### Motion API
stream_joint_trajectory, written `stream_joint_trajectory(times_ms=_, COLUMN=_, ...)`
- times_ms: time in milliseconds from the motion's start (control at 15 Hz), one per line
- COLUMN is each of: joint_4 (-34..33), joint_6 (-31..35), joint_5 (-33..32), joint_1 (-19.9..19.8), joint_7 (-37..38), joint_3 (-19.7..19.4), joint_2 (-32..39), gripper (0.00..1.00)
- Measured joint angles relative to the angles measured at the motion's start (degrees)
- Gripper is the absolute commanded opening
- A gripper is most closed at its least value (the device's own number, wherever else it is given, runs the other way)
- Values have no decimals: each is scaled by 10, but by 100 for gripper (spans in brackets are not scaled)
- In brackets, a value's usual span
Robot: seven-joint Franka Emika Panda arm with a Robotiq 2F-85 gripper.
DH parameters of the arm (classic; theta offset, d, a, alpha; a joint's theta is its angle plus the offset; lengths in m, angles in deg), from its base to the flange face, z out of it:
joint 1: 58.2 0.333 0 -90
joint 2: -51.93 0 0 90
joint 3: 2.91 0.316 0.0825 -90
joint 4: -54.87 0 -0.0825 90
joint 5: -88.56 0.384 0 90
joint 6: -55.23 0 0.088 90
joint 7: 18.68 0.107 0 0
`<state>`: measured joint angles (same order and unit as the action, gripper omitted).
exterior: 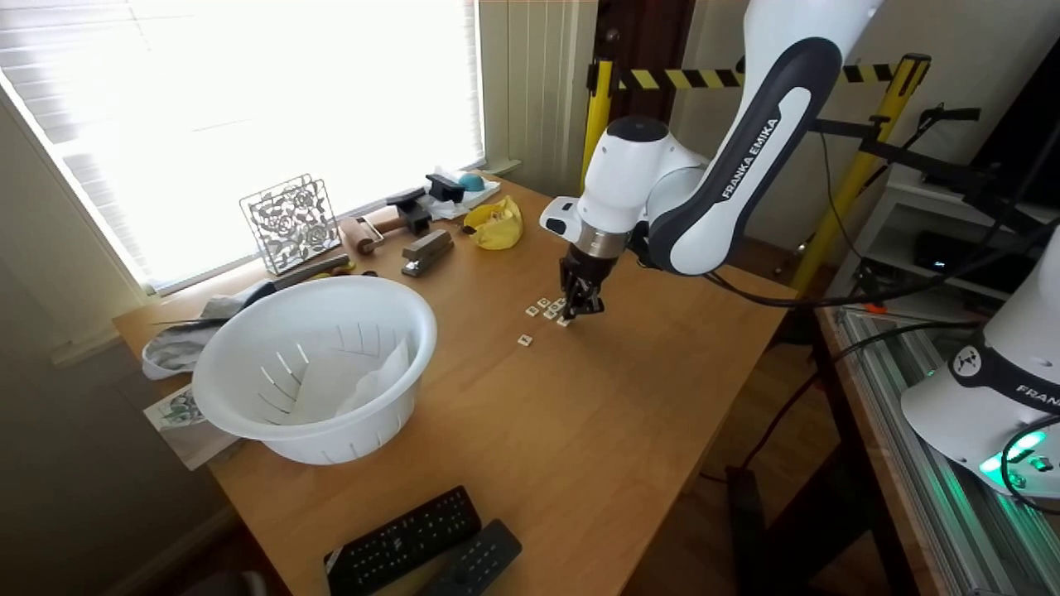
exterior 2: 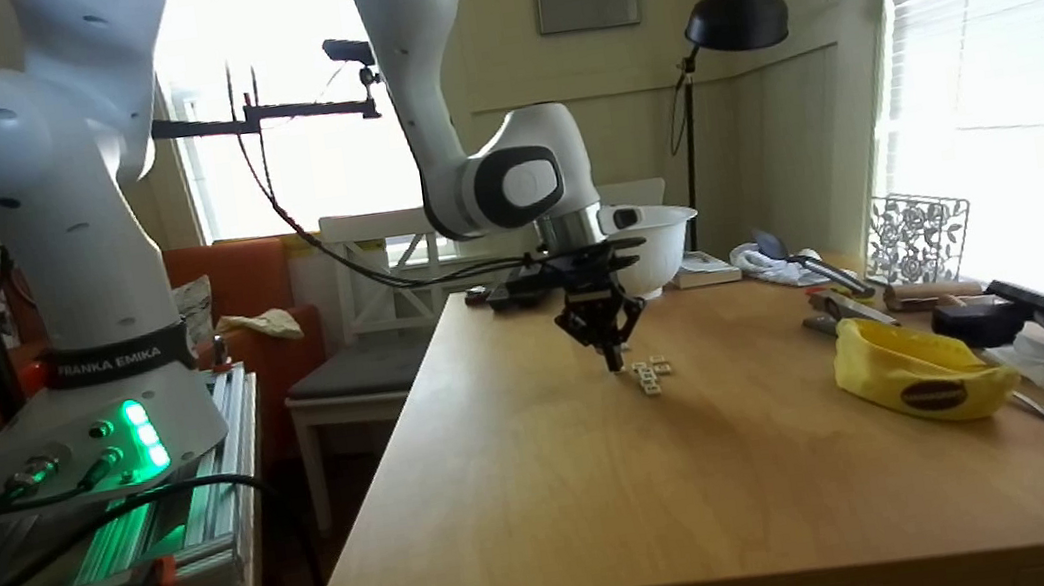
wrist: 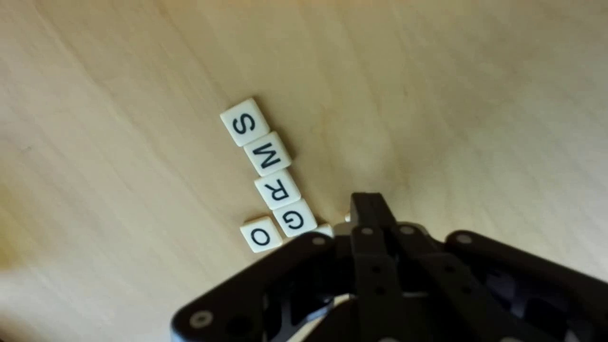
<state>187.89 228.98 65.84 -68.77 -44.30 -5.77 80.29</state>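
Tiles point(wrist: 268, 154), small, square and cream-white with black letters, lie on a light-brown wooden table point(exterior 2: 551, 511) just beside the tips of a black two-fingered robot gripper point(wrist: 370, 198), its fingers pressed together; whether they touch a tile cannot be told. Only the wrist view makes the letters legible: S, M, R and G in a slanting line, O next to G, the gripper covering part of the rest. In an exterior view, a lone tile point(exterior: 525, 340) lies apart from the group, and a white slotted plastic bowl point(exterior: 348, 426) stands with its inside in sight. In an exterior view, a white robot arm point(exterior 2: 526, 171) partly hides that bowl, as a black lamp point(exterior 2: 737, 12) and a white chair with a grey seat point(exterior 2: 361, 370) fill the room behind. Striped yellow-and-black tape point(exterior: 683, 79) stretches past the table, which a bright window point(exterior: 273, 91) borders
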Motion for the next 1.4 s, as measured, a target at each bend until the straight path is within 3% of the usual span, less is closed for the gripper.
stream_joint_trajectory(times_ms=333, joint_4=-3, joint_6=0, joint_5=-1, joint_1=9, joint_7=-16, joint_3=-14, joint_2=0, gripper=0)
stream_joint_trajectory(times_ms=933, joint_4=-10, joint_6=0, joint_5=-1, joint_1=7, joint_7=-42, joint_3=2, joint_2=8, gripper=0)
stream_joint_trajectory(times_ms=1400, joint_4=-21, joint_6=-19, joint_5=46, joint_1=-63, joint_7=-43, joint_3=80, joint_2=14, gripper=0)
